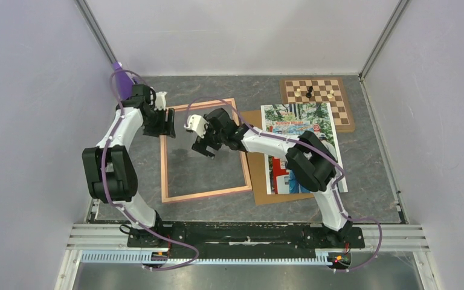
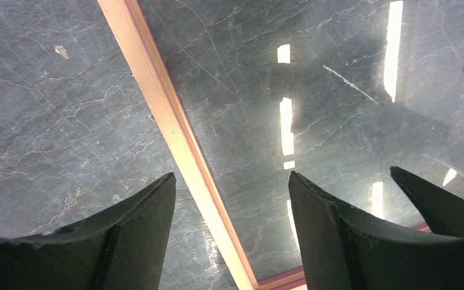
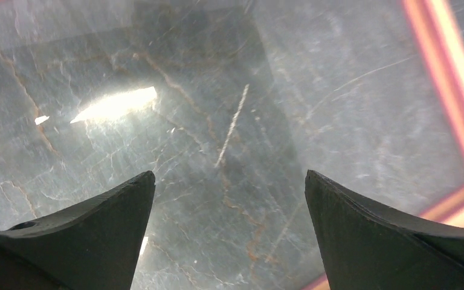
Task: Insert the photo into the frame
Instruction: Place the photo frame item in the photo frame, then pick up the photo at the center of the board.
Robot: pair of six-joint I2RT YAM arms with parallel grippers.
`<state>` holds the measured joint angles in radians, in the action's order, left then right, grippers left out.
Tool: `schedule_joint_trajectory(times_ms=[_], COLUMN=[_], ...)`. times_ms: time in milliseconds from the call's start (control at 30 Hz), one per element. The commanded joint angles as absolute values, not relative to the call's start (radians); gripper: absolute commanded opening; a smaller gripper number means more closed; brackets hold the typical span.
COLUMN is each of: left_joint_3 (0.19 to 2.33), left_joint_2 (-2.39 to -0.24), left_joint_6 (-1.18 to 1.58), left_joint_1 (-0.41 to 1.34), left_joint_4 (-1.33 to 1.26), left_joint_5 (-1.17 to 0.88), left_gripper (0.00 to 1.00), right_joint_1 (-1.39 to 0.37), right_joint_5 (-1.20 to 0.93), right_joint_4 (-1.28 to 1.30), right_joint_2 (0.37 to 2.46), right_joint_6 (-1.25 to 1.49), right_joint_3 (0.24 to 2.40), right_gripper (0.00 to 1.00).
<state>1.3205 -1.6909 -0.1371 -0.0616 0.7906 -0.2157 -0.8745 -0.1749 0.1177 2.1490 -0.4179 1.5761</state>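
The frame (image 1: 205, 194) lies flat, pale wood side up, left of the table's centre, and its pane reflects the lights. The photo (image 1: 299, 124) lies face up to its right on a brown backing board (image 1: 258, 181), with my right arm crossing over part of it. My left gripper (image 1: 168, 124) is open over the frame's far left corner. In the left wrist view the left gripper (image 2: 231, 175) straddles the frame's rail (image 2: 157, 84) without holding it. My right gripper (image 1: 204, 148) is open and empty above the pane. In the right wrist view the right gripper (image 3: 229, 174) has a frame corner rail (image 3: 453, 78) to its right.
A brown-and-cream chessboard (image 1: 329, 106) with three pieces (image 1: 309, 92) lies at the back right, just behind the photo. A purple object (image 1: 118, 74) stands at the back left by the wall. White walls enclose the grey marble table (image 1: 368, 181).
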Motion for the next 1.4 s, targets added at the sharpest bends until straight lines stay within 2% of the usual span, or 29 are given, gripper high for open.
schedule_joint_trajectory(times_ms=[0, 267, 567, 667, 967, 1167, 1367], left_joint_3=[1.358, 1.283, 1.192, 1.183, 1.176, 1.173, 1.149], left_joint_2=[-1.632, -1.604, -1.613, -1.638, -1.592, -1.514, -1.445], left_joint_6=[-0.168, -0.182, -0.207, -0.207, -0.194, -0.169, -0.177], left_joint_1=[-0.071, -0.074, -0.075, -0.075, -0.073, -0.065, -0.039], left_joint_4=[0.774, 0.729, 0.670, 0.672, 0.683, 0.704, 0.674], left_joint_5=[-0.203, -0.167, -0.130, -0.121, -0.146, -0.289, -0.411], left_gripper=[0.75, 0.76, 0.76, 0.79, 0.80, 0.80, 0.81], right_joint_1=[-0.874, -0.785, -0.612, -0.549, -0.255, -0.027, 0.264], right_joint_5=[-0.098, -0.007, 0.029, 0.029, -0.047, -0.158, -0.384], right_joint_4=[0.115, 0.144, 0.136, 0.115, 0.108, 0.138, 0.201], right_joint_2=[2.034, 1.830, 1.480, 1.370, 1.112, 1.053, 1.155], right_joint_6=[-0.392, -0.319, -0.313, -0.311, -0.287, -0.273, -0.308], right_joint_3=[1.636, 1.511, 1.131, 0.996, 0.691, 0.605, 0.664], right_gripper=[0.98, 0.98, 0.98, 0.98, 0.98, 0.98, 0.98])
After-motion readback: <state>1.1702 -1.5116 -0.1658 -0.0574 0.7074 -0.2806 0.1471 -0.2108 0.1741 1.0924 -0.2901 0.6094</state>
